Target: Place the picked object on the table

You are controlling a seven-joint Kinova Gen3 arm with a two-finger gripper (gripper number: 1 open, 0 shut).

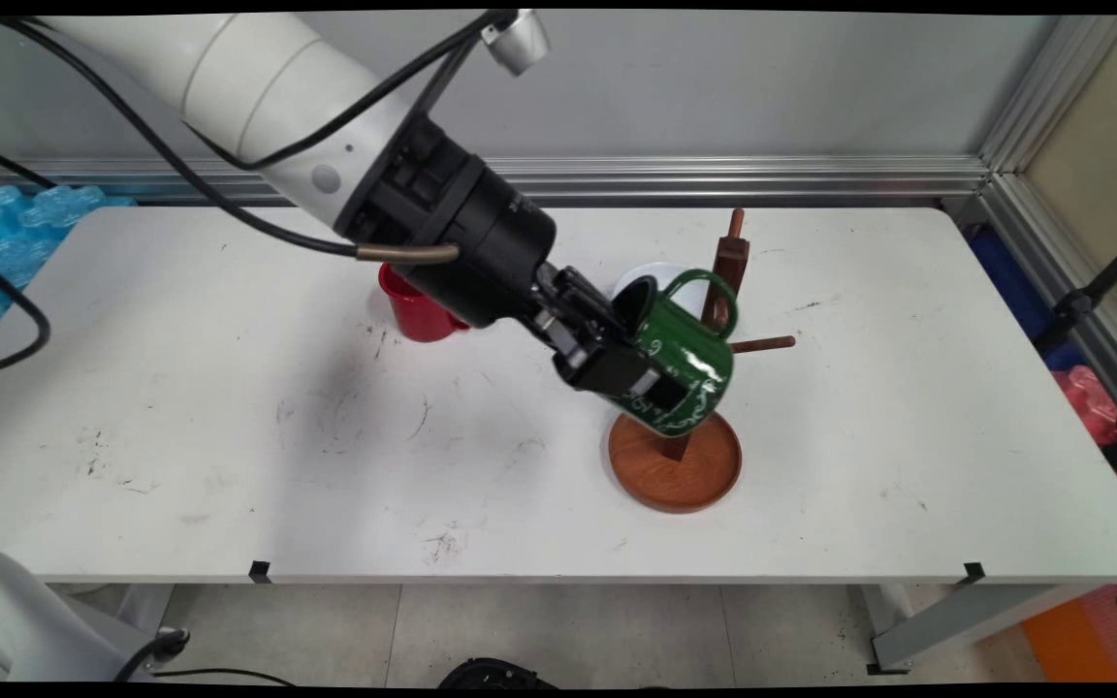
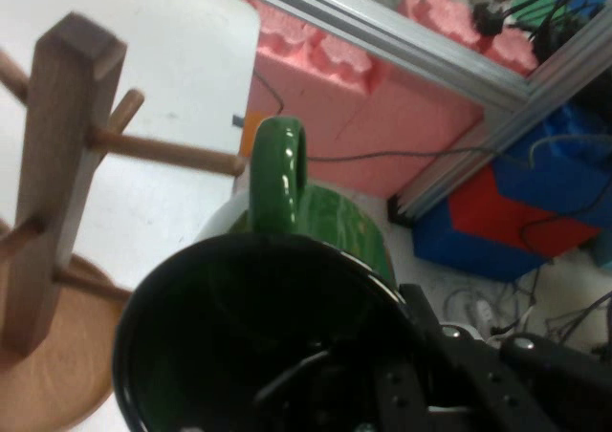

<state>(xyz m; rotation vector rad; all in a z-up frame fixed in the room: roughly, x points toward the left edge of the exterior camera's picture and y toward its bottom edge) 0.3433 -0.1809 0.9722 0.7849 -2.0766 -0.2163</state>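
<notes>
Black two-finger gripper point(image 1: 638, 380) clamps glossy green mug w/ white pattern point(image 1: 683, 364), tilted, handle just beside wooden peg rack point(image 1: 725, 281) on round base.

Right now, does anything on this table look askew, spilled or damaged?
Only the green mug is tilted, held by the gripper beside the wooden rack. Nothing looks spilled or broken; the table has scuff marks.

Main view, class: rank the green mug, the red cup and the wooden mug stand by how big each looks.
1. Wooden mug stand, the tallest and widest.
2. Green mug, held in the jaws above the stand's base.
3. Red cup, though the arm hides part of it and it stands farther back, so this place is unsure.
</notes>
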